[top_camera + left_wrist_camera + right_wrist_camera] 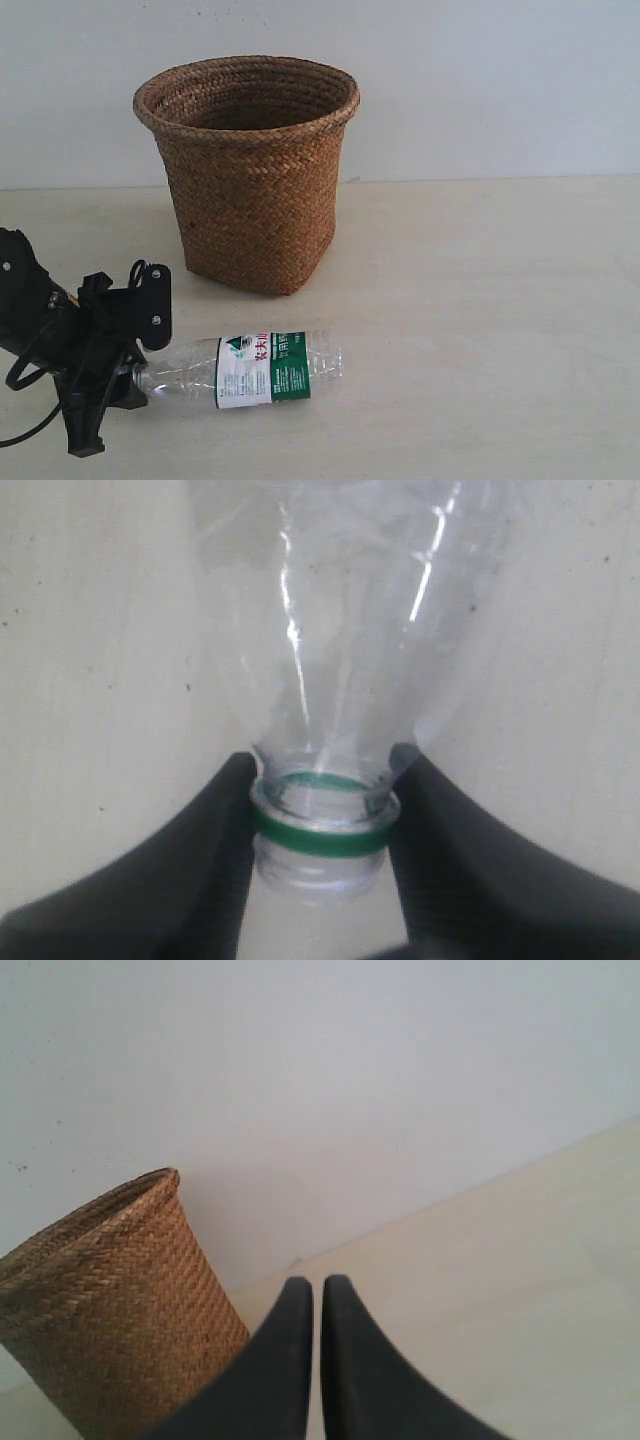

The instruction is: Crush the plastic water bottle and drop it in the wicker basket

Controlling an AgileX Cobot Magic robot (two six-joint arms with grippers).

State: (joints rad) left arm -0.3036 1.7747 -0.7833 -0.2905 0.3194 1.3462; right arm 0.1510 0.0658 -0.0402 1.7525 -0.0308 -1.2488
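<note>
The plastic water bottle (265,368) lies on its side on the table, in front of the wicker basket (250,170), with its neck pointing left. My left gripper (130,375) is shut on that neck. In the left wrist view both black fingers (215,840) press the neck at its green ring (320,835), and the bottle (350,610) shows bare thread with no cap. The tall brown basket stands upright behind the bottle. My right gripper (317,1282) is shut on nothing, raised in the air with the basket (110,1310) beside it; the exterior view does not show it.
The pale wooden table (500,300) stretches to the right of the basket and bottle. A white wall (480,80) runs behind the table. The left arm's black body and cables (30,310) fill the lower left corner.
</note>
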